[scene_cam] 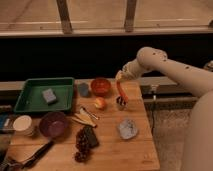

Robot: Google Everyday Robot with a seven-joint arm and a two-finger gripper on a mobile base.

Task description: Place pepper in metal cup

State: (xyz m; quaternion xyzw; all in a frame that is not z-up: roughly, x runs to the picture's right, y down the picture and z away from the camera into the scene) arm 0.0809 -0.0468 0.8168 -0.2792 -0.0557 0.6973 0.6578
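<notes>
- One table (145, 155), one arm reaching in from the right.
- One end effector (120, 81), clamped on the top end of the pepper.
- One metal cup (120, 104), directly below it.
- One pepper (122, 92), hanging nearly upright, its tip at the cup's mouth.

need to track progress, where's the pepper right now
In the camera view, right of the apple, the pepper hangs from the shut gripper, tip at the metal cup's rim.
</notes>
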